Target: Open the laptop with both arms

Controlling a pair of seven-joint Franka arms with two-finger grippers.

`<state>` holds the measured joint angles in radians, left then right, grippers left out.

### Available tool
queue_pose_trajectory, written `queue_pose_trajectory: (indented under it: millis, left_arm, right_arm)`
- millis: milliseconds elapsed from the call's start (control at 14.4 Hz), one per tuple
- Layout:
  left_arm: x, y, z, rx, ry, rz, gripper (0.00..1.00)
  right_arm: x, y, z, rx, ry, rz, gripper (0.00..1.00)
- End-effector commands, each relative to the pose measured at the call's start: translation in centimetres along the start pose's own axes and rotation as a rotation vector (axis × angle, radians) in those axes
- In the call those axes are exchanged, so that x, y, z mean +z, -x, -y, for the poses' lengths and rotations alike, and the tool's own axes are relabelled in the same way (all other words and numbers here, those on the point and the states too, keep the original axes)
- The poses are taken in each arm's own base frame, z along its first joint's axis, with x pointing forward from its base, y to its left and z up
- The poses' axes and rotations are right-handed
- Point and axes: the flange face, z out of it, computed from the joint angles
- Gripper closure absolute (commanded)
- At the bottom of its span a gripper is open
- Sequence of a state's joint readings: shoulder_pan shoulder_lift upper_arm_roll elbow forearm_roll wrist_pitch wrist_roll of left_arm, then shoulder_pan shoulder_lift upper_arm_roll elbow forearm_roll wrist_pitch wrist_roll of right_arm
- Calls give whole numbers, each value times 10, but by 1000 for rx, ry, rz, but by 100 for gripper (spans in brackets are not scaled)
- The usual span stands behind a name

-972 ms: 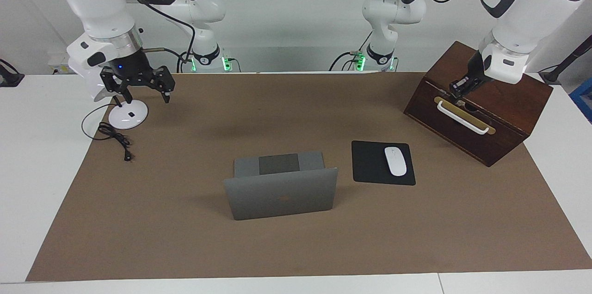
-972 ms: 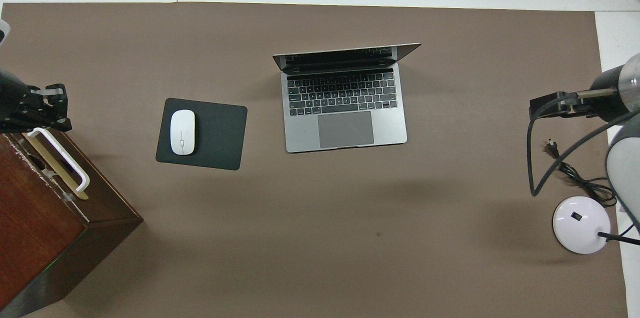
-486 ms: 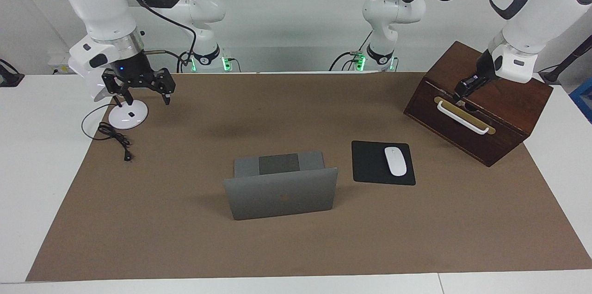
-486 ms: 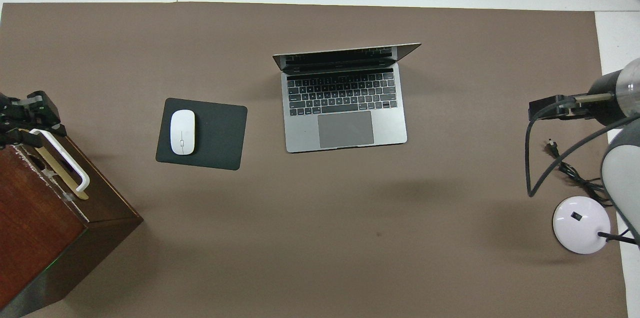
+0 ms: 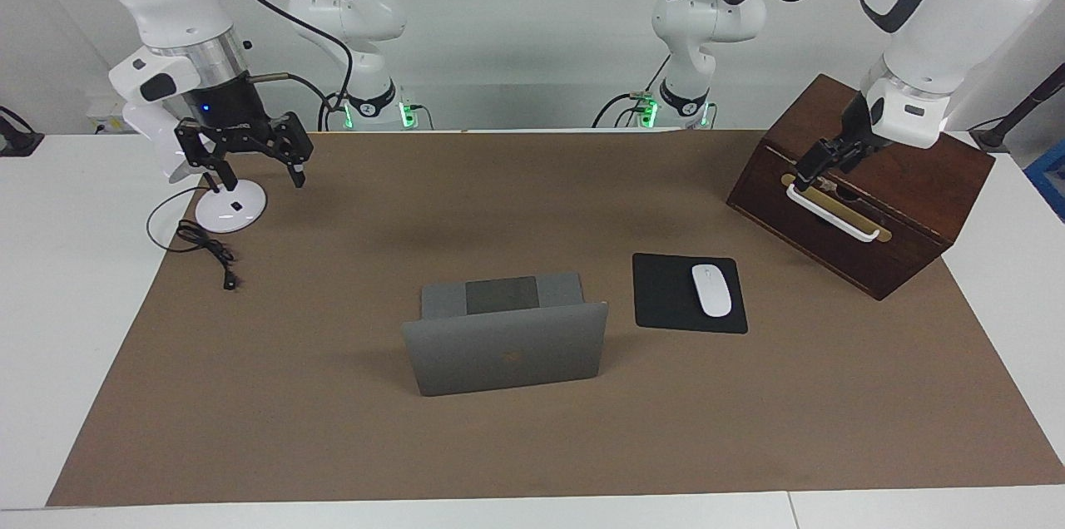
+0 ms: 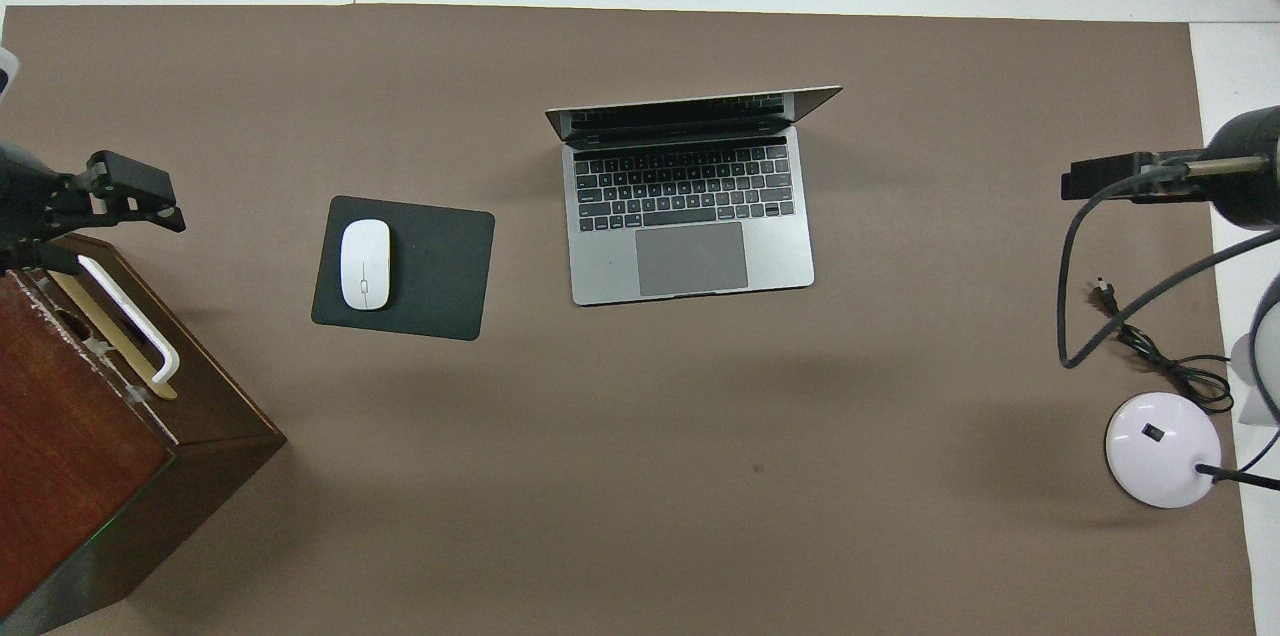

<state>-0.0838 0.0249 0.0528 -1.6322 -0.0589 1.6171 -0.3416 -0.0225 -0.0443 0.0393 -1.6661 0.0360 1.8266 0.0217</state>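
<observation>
- Currently: right gripper (image 5: 254,169) up in the air at the right arm's end of the surface (image 5: 50,279), fingers (image 5: 297,171) spread apart, nothing between them.
- Hangs over the brown mat (image 5: 333,429) edge, just beside the white round lamp base (image 5: 230,206); black cable (image 5: 204,246) with plug coiled beside that base.
- Left gripper (image 5: 811,171) at the left arm's end, over the front top edge of the dark wooden box (image 5: 915,180), right by the upper end of its white handle (image 5: 832,211); contact with handle: cannot tell. Open or closed: open.
- Laptop (image 5: 507,338) mid-mat, well apart from both grippers, already open: lid upright with logo facing away from the robots, keyboard and trackpad toward them (seen in overhead view (image 6: 690,216)).
- Black mouse pad (image 5: 666,296) beside the laptop, toward the left arm's end, not touching it; white mouse (image 5: 711,289) lying on the pad.
- Wooden box set at an angle on the mat corner, nearer to the robots than the mouse pad.
- Neither gripper touching the laptop.
</observation>
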Motion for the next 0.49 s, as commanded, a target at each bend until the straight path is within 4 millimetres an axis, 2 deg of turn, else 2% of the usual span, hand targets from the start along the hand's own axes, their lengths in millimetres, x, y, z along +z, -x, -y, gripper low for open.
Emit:
queue_pose_trajectory:
  millis: [0,139,278,417]
  left_arm:
    - [-7,2,15,115,-7,-32,0]
    - [-16,1,20,210,-10,-37,0]
    - [-18,1,27,268,-54,-31,0]
    - [-18,2,24,304,-73,-34,0]
  right_arm:
    - [-18,2,-1,19,-25,3,0]
    - [-26,4,-3,20,-16,27,0]
    - [-23,11,-12,34,-6,86,0]
    - [-21,17,-16,44,-1,130,0]
